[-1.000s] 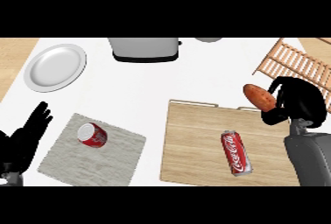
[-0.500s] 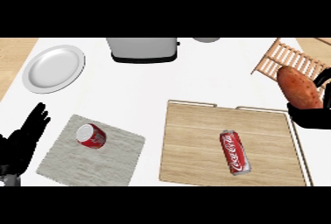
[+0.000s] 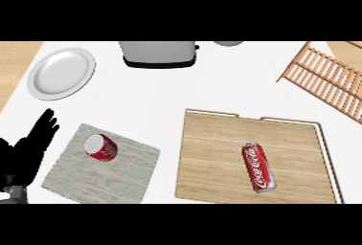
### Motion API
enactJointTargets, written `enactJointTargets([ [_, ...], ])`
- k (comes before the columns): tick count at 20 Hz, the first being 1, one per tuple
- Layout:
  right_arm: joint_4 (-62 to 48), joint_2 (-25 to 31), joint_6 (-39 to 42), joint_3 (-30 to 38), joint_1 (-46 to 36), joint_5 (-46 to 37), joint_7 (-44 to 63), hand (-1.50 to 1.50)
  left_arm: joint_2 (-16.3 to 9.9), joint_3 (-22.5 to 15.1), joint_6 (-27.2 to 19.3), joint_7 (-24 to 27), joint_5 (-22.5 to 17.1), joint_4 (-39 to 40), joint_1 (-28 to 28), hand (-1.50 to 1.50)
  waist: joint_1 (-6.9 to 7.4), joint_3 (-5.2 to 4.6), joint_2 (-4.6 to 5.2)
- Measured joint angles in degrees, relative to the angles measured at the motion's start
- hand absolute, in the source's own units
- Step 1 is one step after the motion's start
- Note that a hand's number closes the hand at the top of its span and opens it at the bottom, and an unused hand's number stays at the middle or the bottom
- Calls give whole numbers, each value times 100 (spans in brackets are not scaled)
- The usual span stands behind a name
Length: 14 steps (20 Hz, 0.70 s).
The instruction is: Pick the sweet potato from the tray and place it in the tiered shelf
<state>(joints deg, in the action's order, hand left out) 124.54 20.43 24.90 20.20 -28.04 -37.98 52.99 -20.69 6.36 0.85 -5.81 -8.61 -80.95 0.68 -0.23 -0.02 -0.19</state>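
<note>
A white counter (image 3: 212,91) seen from steeply above. At the lower left edge the robot's left hand (image 3: 28,153) rests open, black fingers straight and pointing up, holding nothing. The right hand does not show anywhere in the view, so the state of its fingers cannot be told. The sweet potato does not show either; where it is cannot be told.

A wooden tray (image 3: 212,162) lies at lower centre-right, and on it a red cola can (image 3: 258,167) lies on its side, roughly lengthwise up and down the view. Just left of the tray is a grey cloth mat (image 3: 127,177), with a second red can (image 3: 101,147) on its upper part, its silver end facing up and left. The left hand sits just beside the mat's left edge.

At upper left is a round white plate (image 3: 62,72). At top centre stands a grey toaster (image 3: 157,53), with a small grey object (image 3: 228,43) to its right, cut off at the top. The slatted wooden tiered shelf (image 3: 329,79) fills the upper right corner.
</note>
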Motion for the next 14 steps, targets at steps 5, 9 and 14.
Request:
enactJointTargets([
  [5, -191, 604, 127, 181, -449, -96, 78, 150, 69, -11, -4, -44, 77, -63, -21, 0, 26, -3, 3],
  [9, -553, 1080, 290, 223, -709, -243, 52, 150, 100, -7, -27, -18, 157, -69, -26, 0, 34, -4, 7],
  [14, -1299, 1589, 492, 307, -1044, -252, -116, 150, 67, 82, 116, -50, 93, -98, 4, 0, 52, -3, 13],
])
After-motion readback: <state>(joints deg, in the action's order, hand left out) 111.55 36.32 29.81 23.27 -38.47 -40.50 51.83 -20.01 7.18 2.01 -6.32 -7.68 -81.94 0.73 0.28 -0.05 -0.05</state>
